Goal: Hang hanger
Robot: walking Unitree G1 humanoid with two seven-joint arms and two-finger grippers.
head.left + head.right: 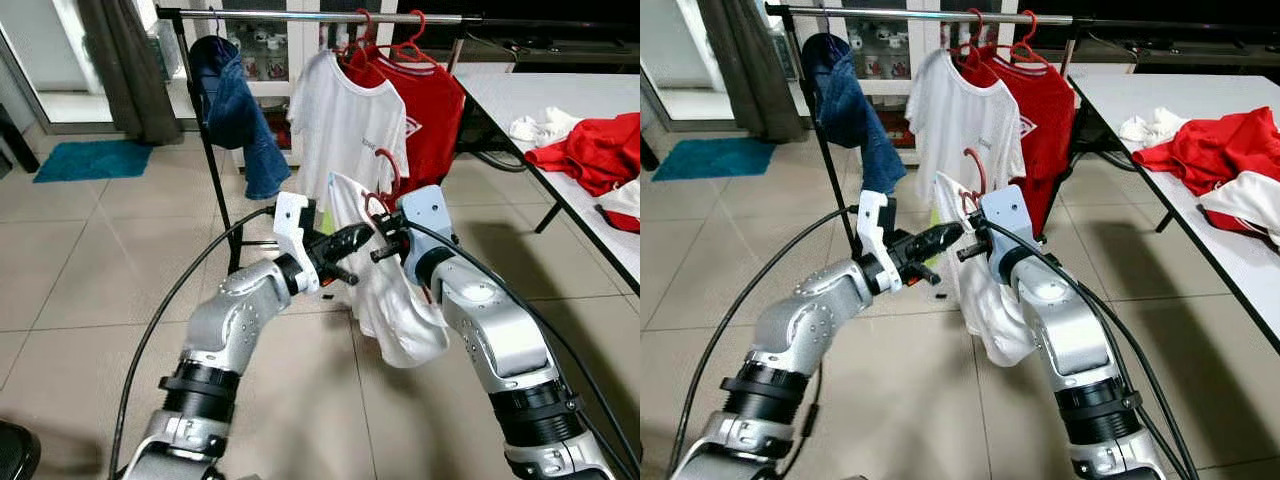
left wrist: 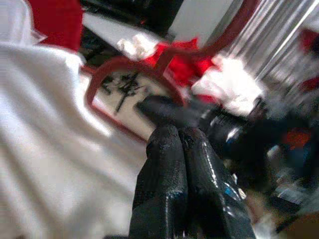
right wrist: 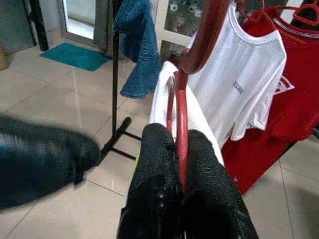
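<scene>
right claw (image 3: 180,149) pinches the red hanger (image 3: 182,107) (white garment (image 3: 162,94) draped).

Small grey print on hung white T-shirt (image 3: 239,89) too blurred to read; no other text legible.

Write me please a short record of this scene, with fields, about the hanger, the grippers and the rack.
held item: red hanger carrying a white garment
right gripper: fingers shut on the hanger's neck
left gripper: fingers together, tip beside the hanger, empty
rack: clothes rail ahead, with jeans, a white T-shirt and a red shirt hanging
hanger state: below the rail, not yet hooked
table: loose red and white clothes on it
</scene>
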